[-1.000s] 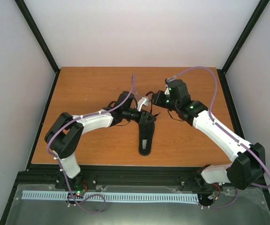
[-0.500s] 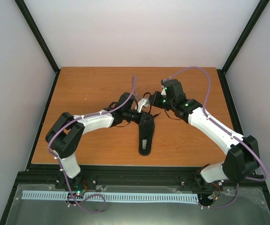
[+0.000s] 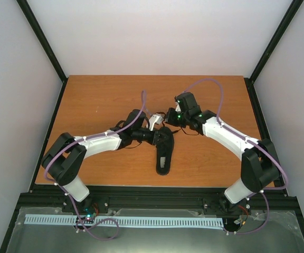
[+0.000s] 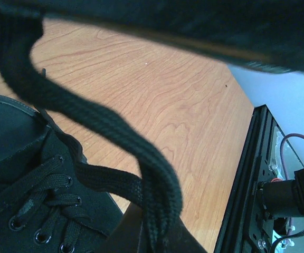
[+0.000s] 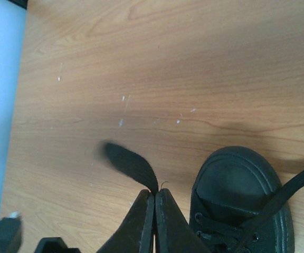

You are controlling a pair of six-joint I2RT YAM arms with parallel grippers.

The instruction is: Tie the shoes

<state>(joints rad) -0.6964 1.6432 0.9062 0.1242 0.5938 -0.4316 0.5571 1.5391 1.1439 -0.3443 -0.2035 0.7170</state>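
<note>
- Shoe [image 3: 163, 153] sits sole down on the table [image 3: 99, 100], between the two grippers. Its toe end is nearest both sets of fingertips and its heel points away from them, toward the arm bases
- Right gripper [image 5: 154, 197]: fingers pressed flat together, pinching a lace [image 5: 128, 162]. A short blurred tip sticks out just ahead of the fingertips. The toe cap lies just beside these fingers, and a second strand crosses it at a slant
- Left gripper [image 4: 149, 234]: the front ends of the fingers show at the bottom of its wrist view, partly covered by the lace. A lace runs straight into them, so it reads as clamped on that lace. From the pinch, one strand leads to the eyelets close beside the fingers, and the other climbs away ahead, under a dark blurred mass I cannot identify
- No knot or bow shows in either wrist view
- Handling, my judgement:
  - The lace is flat, woven and limp. It holds no shape by itself and sags once slack
  - It is thin enough to slide out of smooth fingers unless it is pinched across its flat face
  - Grip a little back from the tip, leaving free length ahead of the fingers to cross and tuck
- The shoe looks light with a soft upper. A hard pull on either lace would likely drag or tip it on the smooth wood, so balance the pulls against each other
</note>
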